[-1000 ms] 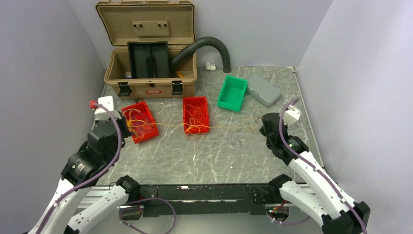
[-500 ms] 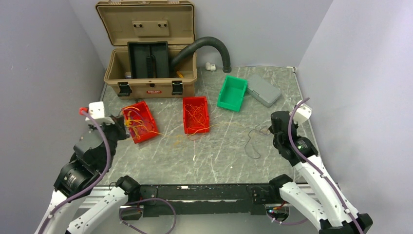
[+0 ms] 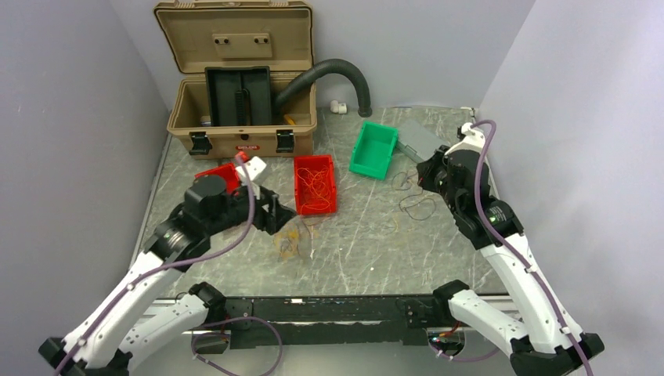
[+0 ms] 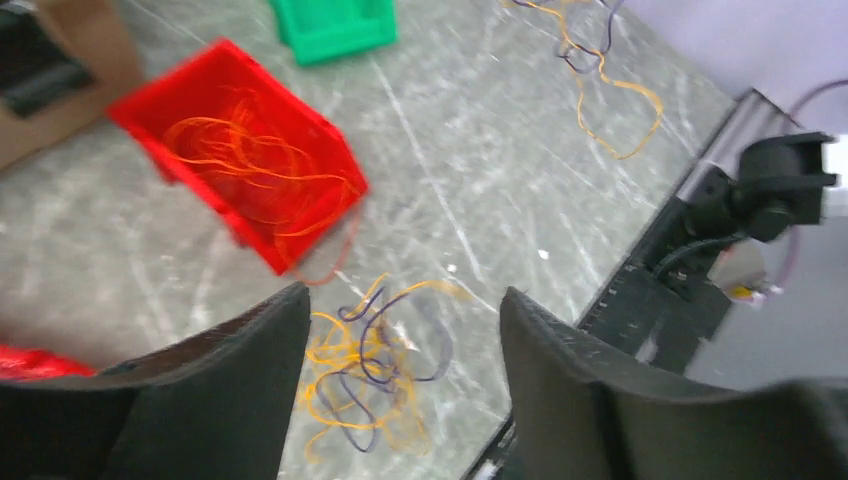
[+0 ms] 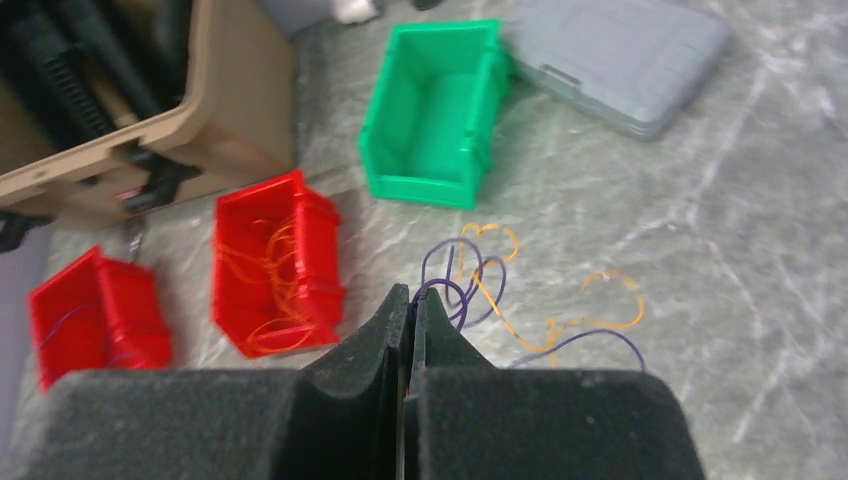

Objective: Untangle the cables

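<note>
**Orange and purple strands lie in two bunches on the table, one under each arm**

Marbled grey-green stone forms the table (image 3: 352, 243). The cables (image 3: 291, 239) lie partly as a loose clump of orange and dark purple loops near the table's front edge, just in front of the middle red bin (image 3: 315, 184), which holds more orange strands. The left gripper (image 3: 283, 218) hangs right above that clump with its jaws spread wide. In the left wrist view the clump (image 4: 368, 370) shows in the gap between the two fingers (image 4: 230, 390), untouched by either.

A second bunch of cables (image 5: 500, 290) lies toward the right side, in front of the green bin (image 5: 440, 110) and the grey case (image 5: 620, 60). The right gripper (image 5: 408, 300) is above it, jaws pressed together. A purple strand runs into the seam at the tips and looks pinched there, while the rest of the bunch trails away over the stone.

A second red bin (image 5: 100, 315) sits further left, half hidden behind the left arm in the top view. The open tan toolbox (image 3: 239, 78) and the black hose (image 3: 337, 72) stand at the back.
</note>
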Tool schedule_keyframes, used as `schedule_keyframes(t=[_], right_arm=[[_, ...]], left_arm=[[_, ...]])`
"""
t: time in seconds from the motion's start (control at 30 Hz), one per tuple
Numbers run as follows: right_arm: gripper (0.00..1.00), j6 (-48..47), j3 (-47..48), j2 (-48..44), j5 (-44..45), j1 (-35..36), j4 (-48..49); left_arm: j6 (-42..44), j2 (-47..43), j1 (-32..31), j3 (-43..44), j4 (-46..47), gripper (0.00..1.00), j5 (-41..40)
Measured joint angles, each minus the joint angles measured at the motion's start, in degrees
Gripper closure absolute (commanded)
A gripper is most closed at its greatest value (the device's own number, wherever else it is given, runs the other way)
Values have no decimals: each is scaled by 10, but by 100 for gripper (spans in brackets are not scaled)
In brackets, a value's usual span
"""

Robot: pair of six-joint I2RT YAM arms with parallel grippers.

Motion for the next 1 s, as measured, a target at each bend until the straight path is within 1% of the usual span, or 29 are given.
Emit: schedule_keyframes(t=[0.1,0.2,0.33,0.53,0.73,0.83,1.0], right_arm=[[100,-14,38,17,-56,0,-4],[100,-22,64,24,-98,0,-8],[100,-24,76,21,-127,0,-17],[100,-20,78,16,-140,0,-27],[100,-18,82,15,-148,0,-30],[100,-17,83,16,-149,0,-30],[100,-17,84,19,-149,0,-28]], left_arm=[[5,45,-15,-9,31,17,39],[13,88,-56,-11,69,15,47],[21,137,-110,-11,121,14,49],[13,193,-160,-14,211,12,49],[7,219,-183,-16,294,10,49],[12,241,-190,-11,310,10,49],[17,286,-203,20,305,6,38]])
